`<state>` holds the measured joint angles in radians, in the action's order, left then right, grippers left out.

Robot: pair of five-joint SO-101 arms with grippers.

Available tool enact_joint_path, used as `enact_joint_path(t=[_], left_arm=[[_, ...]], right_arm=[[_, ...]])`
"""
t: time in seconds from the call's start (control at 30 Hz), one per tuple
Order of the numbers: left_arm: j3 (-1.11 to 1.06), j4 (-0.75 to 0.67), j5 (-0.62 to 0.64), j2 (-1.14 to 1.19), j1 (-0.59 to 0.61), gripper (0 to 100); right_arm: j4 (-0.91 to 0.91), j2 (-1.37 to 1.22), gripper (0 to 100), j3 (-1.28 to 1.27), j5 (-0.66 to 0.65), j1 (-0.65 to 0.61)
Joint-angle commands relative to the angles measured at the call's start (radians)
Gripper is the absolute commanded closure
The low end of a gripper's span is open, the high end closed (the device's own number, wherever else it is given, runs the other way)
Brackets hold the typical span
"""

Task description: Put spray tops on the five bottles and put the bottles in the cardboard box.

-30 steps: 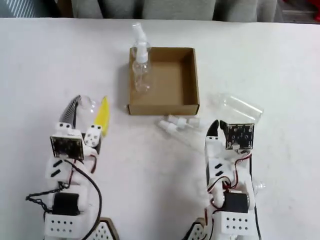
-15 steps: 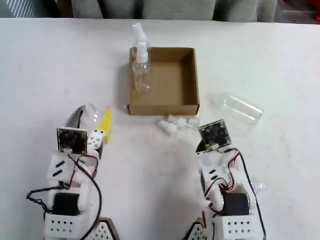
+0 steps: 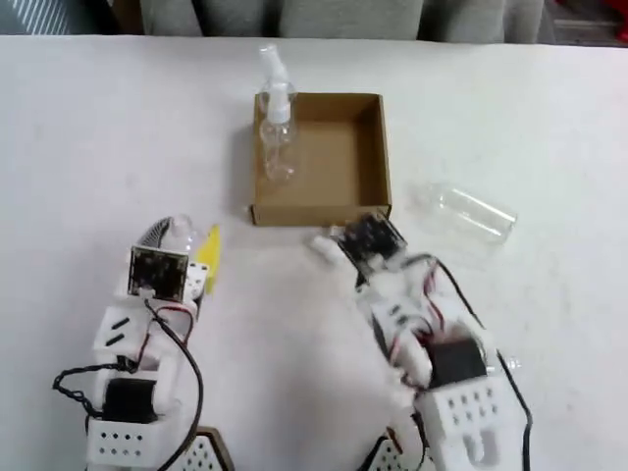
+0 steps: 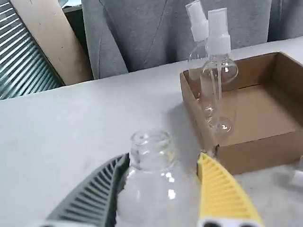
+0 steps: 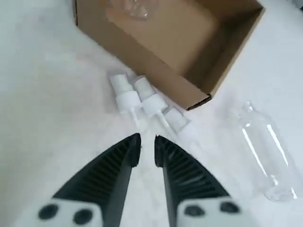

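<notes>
The uncapped bottle [image 4: 150, 187] sits gripped between the left jaws.

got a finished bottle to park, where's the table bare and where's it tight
Bare: the table left of the cardboard box, and the far right beyond the lying bottle. The box floor right of its capped bottle is free. Tight: the box front, where spray tops lie ahead of the right arm's jaws.

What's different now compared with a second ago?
The right gripper swung left across the table, up to the loose spray tops in front of the cardboard box. The left gripper, still clamped on the open bottle, shifted slightly right and back toward its base. The box, the two capped bottles at it and the lying bottle stayed put.
</notes>
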<state>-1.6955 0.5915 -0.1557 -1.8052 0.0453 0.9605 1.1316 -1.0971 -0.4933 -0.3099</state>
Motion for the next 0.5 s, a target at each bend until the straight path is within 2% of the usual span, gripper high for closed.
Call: enact_joint_path(t=[0.0,0.27,0.47], left_arm=[[0.003,0.035,-0.011,-0.021,-0.004,94],[0.003,0.112,-0.012,-0.021,-0.002,94],[0.003,0.115,-0.012,-0.021,-0.002,94]], right_arm=[[0.007,-0.222,95.3,0.176,-0.041,-0.061],[0.125,-0.638,94.7,0.459,-0.242,-0.143],[0.202,-0.918,88.2,0.640,-0.341,-0.145]])
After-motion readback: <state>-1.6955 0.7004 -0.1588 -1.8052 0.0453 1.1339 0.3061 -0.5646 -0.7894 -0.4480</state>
